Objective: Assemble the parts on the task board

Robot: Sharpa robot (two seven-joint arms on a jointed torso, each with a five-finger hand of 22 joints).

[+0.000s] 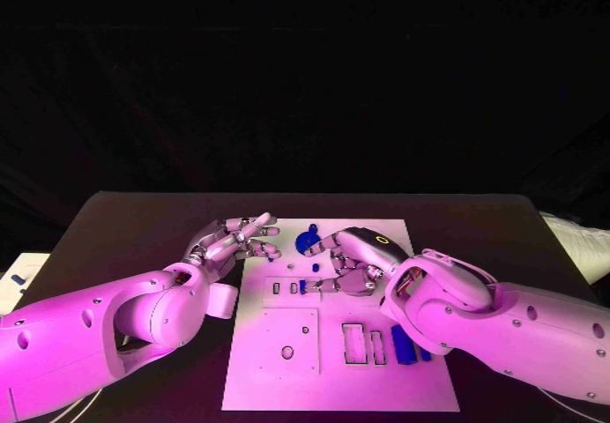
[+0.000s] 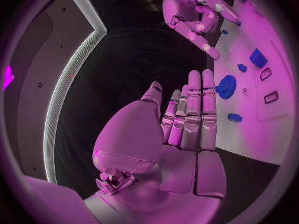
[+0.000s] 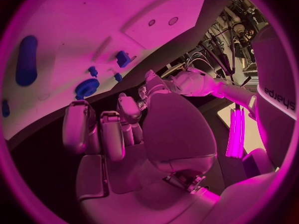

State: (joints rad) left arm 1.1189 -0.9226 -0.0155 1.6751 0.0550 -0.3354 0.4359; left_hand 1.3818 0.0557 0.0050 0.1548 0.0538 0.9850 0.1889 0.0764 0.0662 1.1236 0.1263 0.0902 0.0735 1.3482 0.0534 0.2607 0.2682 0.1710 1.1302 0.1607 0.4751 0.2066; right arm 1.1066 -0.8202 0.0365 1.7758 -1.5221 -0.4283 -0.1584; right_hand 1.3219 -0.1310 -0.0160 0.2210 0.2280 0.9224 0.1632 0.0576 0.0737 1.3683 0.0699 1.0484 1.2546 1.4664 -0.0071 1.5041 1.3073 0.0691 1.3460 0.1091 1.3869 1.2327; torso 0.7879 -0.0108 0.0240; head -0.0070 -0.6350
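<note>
The white task board (image 1: pixel 293 370) lies in the middle of the table. A blue gear (image 1: pixel 308 238) stands near its far edge, between my two hands. My left hand (image 1: pixel 235 240) hovers at the board's left edge with its fingers stretched out straight and nothing in them; the left wrist view shows the left hand (image 2: pixel 187 119) pointing toward the gear (image 2: pixel 226 86). My right hand (image 1: pixel 356 260) arches over the board with bent fingers, its fingertips near small blue pieces (image 1: pixel 302 286). The right wrist view shows the right hand (image 3: pixel 124 134) holding nothing, near the gear (image 3: pixel 87 88).
A long blue part (image 1: pixel 405 344) lies beside the slots at the board's right side. A blue block (image 2: pixel 258 58) and a small blue piece (image 2: pixel 234 117) sit on the board. A white object (image 1: pixel 566 238) lies past the table's right edge.
</note>
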